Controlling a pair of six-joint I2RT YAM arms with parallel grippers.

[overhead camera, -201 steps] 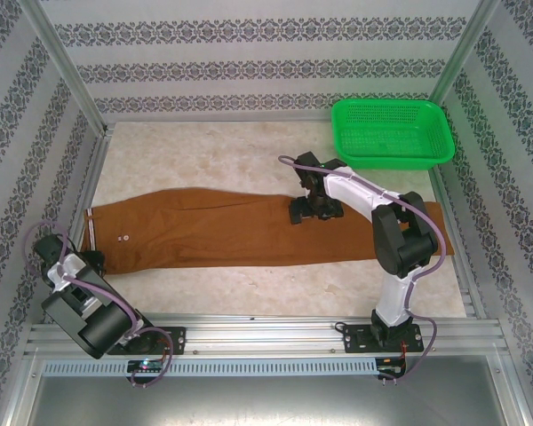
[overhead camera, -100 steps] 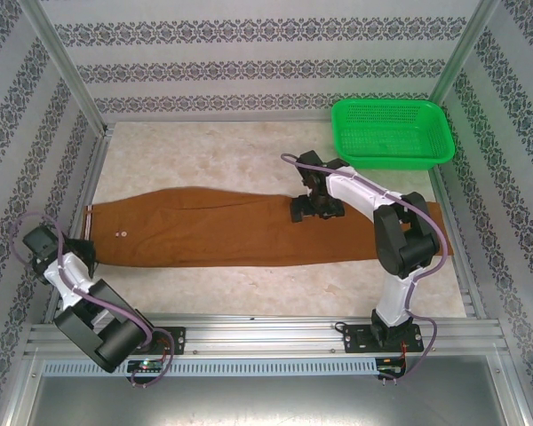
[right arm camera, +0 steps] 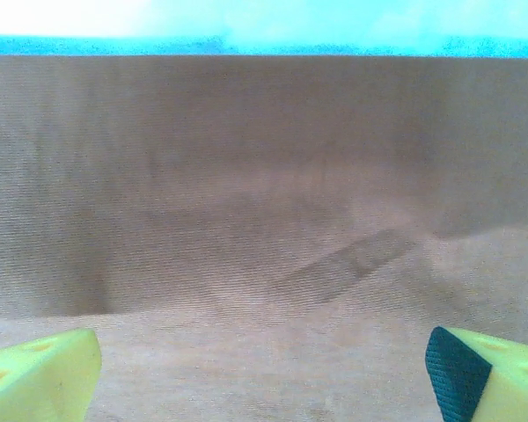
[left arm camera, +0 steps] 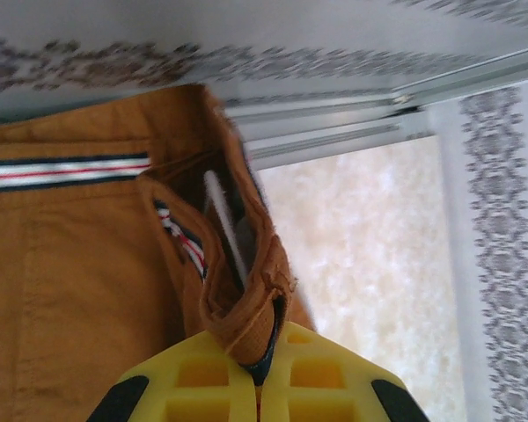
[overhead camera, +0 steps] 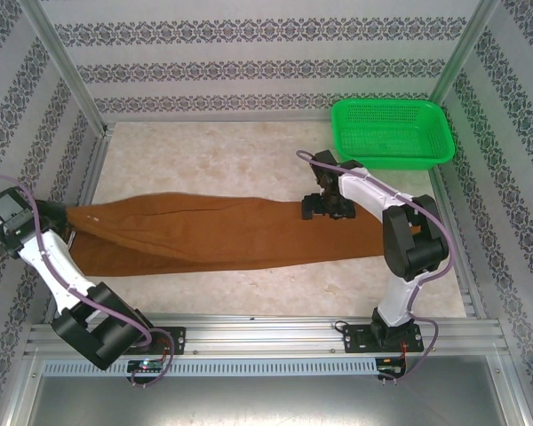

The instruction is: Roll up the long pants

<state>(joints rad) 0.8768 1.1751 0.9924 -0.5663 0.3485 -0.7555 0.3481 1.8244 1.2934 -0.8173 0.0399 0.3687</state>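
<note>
The long pants (overhead camera: 213, 235), rust-brown, stretch across the table from left to right. My left gripper (overhead camera: 60, 216) is shut on a fold of the waistband at the left end and holds that end raised by the left wall. In the left wrist view the yellow fingers (left arm camera: 202, 387) pinch the waistband edge, my left gripper (left arm camera: 262, 374) closed tight, with the striped label (left arm camera: 62, 171) on the pants (left arm camera: 79, 281) above. My right gripper (overhead camera: 324, 209) hovers low over the legs, open. In the right wrist view my right gripper (right arm camera: 264, 387) straddles flat cloth of the pants (right arm camera: 264, 220).
A green basket (overhead camera: 391, 133) stands at the back right corner. The table's pale marbled top (overhead camera: 204, 151) lies bare behind the pants. Patterned walls and an aluminium frame (overhead camera: 89, 169) close in the left side, right beside my left gripper.
My left gripper shut on the waistband, then swung up and left with it, dragging the pants leftward and bunching the left end. My right gripper shifted slightly right.
</note>
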